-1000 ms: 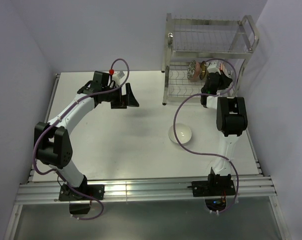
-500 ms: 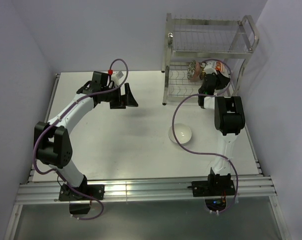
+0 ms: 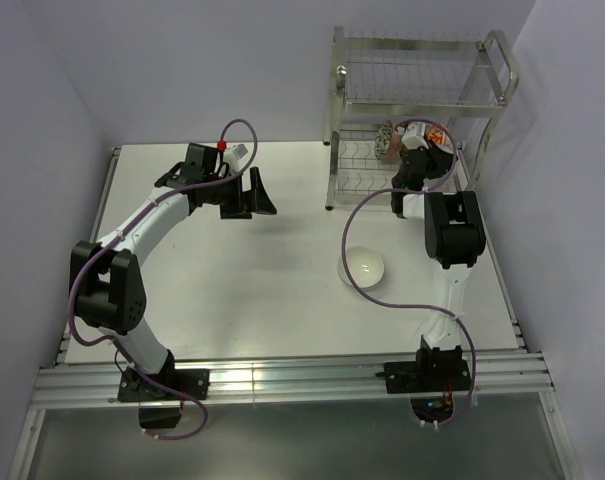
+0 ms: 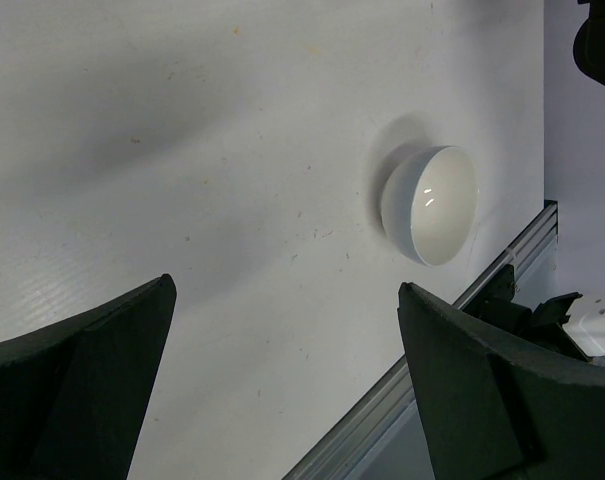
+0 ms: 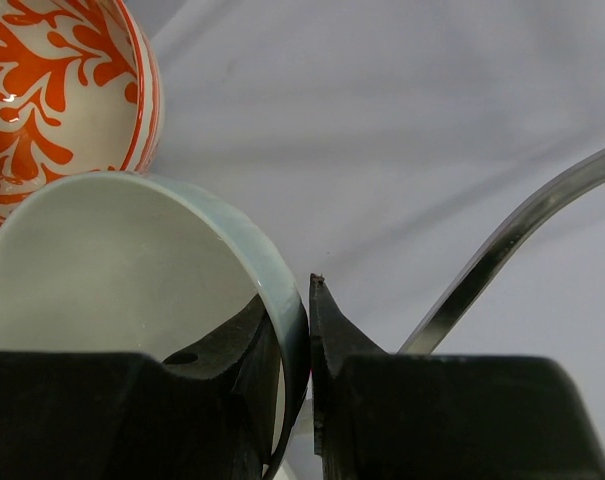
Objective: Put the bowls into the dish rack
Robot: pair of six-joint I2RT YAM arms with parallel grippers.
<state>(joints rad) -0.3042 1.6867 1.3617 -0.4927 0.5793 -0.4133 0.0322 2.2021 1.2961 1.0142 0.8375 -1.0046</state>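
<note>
My right gripper (image 3: 418, 152) is shut on the rim of a plain white bowl (image 5: 102, 260), reaching into the lower tier of the silver dish rack (image 3: 422, 45). In the right wrist view my gripper (image 5: 309, 300) pinches the rim, and the orange-red patterned bowl (image 5: 67, 95) stands just beyond it. The grey-white patterned bowl (image 3: 385, 138) stands in the same tier to the left. A second plain white bowl (image 3: 363, 266) lies on the table; it also shows in the left wrist view (image 4: 432, 205). My left gripper (image 3: 262, 192) is open and empty above the table's far middle. The dark brown bowl is hidden.
A curved rack wire (image 5: 512, 240) runs close to the right of my right fingers. The rack's corner post (image 3: 330, 175) stands on the table between the two arms. The metal rail (image 3: 282, 378) borders the table's near edge.
My right gripper has moved a little to the left in the rack's lower tier with the white bowl. The left arm and the bowl on the table have not moved.
</note>
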